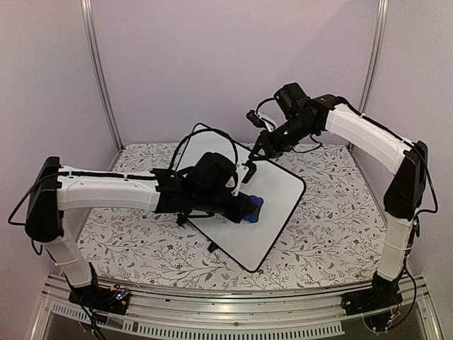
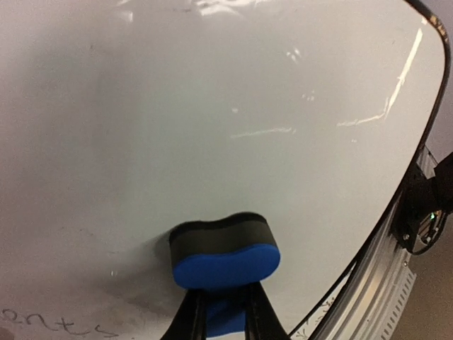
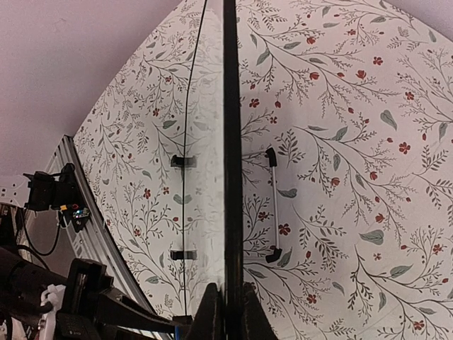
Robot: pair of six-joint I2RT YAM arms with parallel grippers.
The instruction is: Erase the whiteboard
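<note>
The whiteboard (image 1: 272,195) lies slanted on the table, white with a thin black frame. My left gripper (image 1: 244,207) is shut on a blue eraser (image 1: 253,207) over the board's middle. In the left wrist view the eraser (image 2: 223,251) has its dark felt side pressed to the whiteboard (image 2: 212,106), pinched by my left gripper (image 2: 225,322). Grey handwriting (image 2: 56,326) shows at the lower left. My right gripper (image 1: 259,151) is shut on the board's far edge. The right wrist view shows the whiteboard (image 3: 231,142) edge-on between the closed jaws of my right gripper (image 3: 230,315).
A floral cloth (image 1: 333,212) covers the table. An aluminium rail (image 1: 233,297) runs along the near edge by the arm bases. A white support rod with black ends (image 3: 272,205) sits under the board. Pale walls and metal posts (image 1: 99,71) enclose the back.
</note>
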